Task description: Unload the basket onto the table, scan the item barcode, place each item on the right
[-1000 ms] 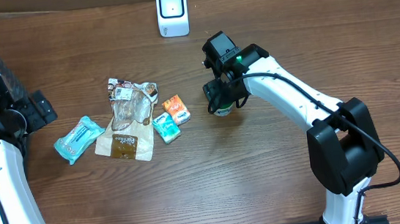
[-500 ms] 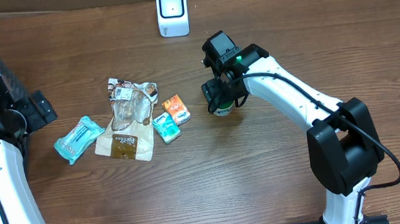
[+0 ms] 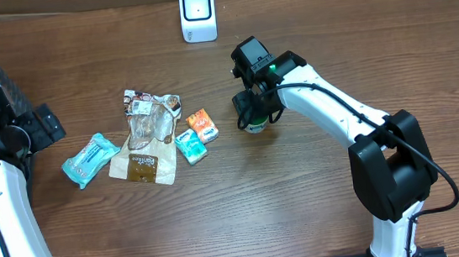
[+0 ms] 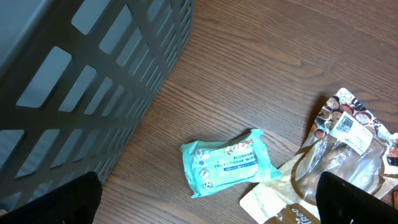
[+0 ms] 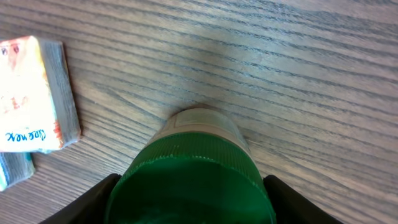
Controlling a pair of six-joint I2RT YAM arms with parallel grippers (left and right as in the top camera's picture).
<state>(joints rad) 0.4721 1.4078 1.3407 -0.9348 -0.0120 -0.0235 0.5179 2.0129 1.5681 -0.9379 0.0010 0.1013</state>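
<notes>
A small jar with a green screw cap (image 5: 193,168) stands upright on the wooden table right of the pile of items; in the overhead view its pale base (image 3: 255,127) and part of its cap show under the arm. My right gripper (image 5: 189,202) comes down over it from above, one black finger pressed against each side of the cap (image 3: 253,113). The white barcode scanner (image 3: 197,13) stands at the table's far edge, apart from the jar. My left gripper (image 4: 211,205) hangs open at the far left (image 3: 43,125), above a teal wipes pack (image 4: 227,162), with nothing between its fingers.
A brown snack bag (image 3: 146,141), the teal wipes pack (image 3: 89,159), a small teal box (image 3: 190,147) and an orange-and-white box (image 3: 202,125) lie left of the jar. The orange-and-white box (image 5: 31,93) sits close beside it. A dark slatted basket (image 4: 74,81) stands at the left edge.
My right gripper's fingers have narrowed onto the jar's green cap. The arms and the items on the table have barely shifted.
</notes>
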